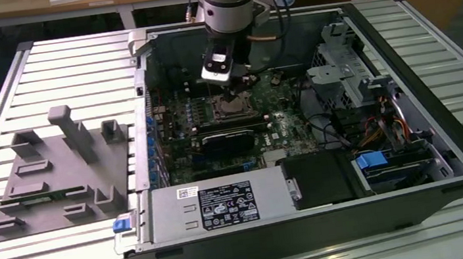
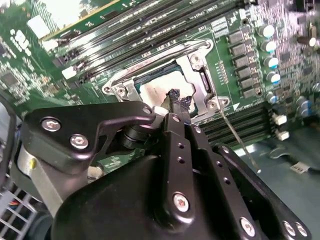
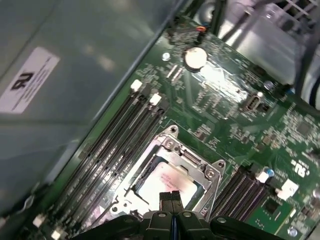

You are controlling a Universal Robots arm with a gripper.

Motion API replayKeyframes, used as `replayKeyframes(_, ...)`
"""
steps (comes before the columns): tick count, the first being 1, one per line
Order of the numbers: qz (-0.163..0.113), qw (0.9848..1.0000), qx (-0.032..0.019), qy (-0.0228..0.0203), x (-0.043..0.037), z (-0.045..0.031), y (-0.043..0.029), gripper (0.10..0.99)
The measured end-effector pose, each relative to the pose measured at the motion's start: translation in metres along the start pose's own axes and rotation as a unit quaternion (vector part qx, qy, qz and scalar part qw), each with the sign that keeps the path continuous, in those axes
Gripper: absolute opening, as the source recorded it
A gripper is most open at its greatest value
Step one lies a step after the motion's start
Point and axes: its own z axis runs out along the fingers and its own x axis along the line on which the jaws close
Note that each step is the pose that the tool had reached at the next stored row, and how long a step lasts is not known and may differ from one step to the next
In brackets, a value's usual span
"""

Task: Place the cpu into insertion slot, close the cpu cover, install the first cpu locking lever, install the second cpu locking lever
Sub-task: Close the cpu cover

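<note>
An open computer case (image 1: 316,238) lies on its side on a slatted metal table (image 1: 73,63). Outside the case, to the exterior view's left, a grey moulded fixture (image 1: 53,184) with upright posts sits on the slats. Along the case's near wall runs a silver power supply (image 1: 223,205) (black label on top). A blue tab (image 1: 121,224) sits at the case's near corner and a black block (image 1: 321,178) just inside. A metal drive cage (image 1: 343,66) stands in the case's far corner. The green board (image 3: 225,95) on the case floor carries a coin battery (image 3: 195,58), long black memory slots (image 3: 117,145) and a row of capacitors (image 2: 270,50). A white sticker (image 3: 27,80) marks the case's inner wall.
</note>
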Motion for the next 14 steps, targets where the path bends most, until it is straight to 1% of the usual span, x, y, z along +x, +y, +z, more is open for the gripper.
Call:
replayKeyframes(2,-0.019,0.9998,0.0004,0.0003,0.0,0.0001,0.0,0.106)
replayKeyframes(4,-0.036,0.9993,0.0006,0.0005,0.0,0.0004,0.0,0.106)
replayKeyframes(7,-0.063,0.998,0.0011,0.0009,0.0,0.0007,0.0,0.106)
replayKeyframes(9,-0.081,0.9967,0.0014,0.0012,0.0,0.0009,0.0,0.106)
replayKeyframes(11,-0.1,0.995,0.0017,0.0015,0.0,0.0012,0.0,0.106)
replayKeyframes(14,-0.127,0.9919,0.0023,0.0018,0.0,0.0013,0.0,0.106)
